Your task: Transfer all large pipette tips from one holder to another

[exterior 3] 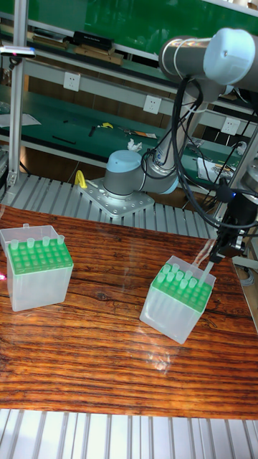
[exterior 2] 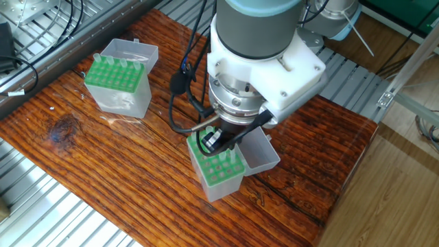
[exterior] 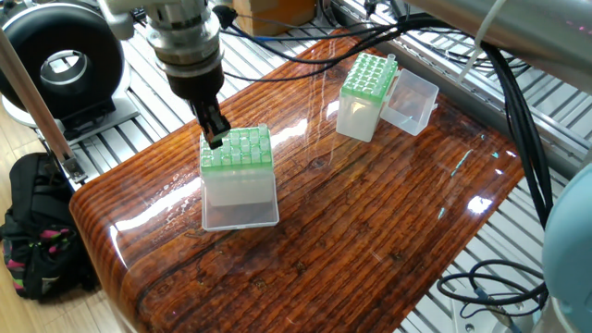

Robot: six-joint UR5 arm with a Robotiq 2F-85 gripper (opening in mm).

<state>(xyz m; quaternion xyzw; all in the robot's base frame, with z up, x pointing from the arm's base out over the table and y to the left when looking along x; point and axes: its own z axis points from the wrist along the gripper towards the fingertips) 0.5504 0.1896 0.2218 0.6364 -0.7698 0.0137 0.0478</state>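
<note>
Polished wood grain is covering the table (exterior: pixel 370 240), with slatted metal framing around it. On it, the gripper (exterior: pixel 215 139) is hanging over the corner of the nearer green-topped box (exterior: pixel 239 176), its jaws pinched on one pipette tip (exterior 3: pixel 206 275) that is partly drawn out of its hole, slightly tilted. More tips are sitting in that rack. The second box (exterior: pixel 364 96) is standing well apart from the first, beside its lid (exterior: pixel 411 104). To do this well, I judge the lift should be going straight up until the tip is clearing the rack, then travelling level.
</note>
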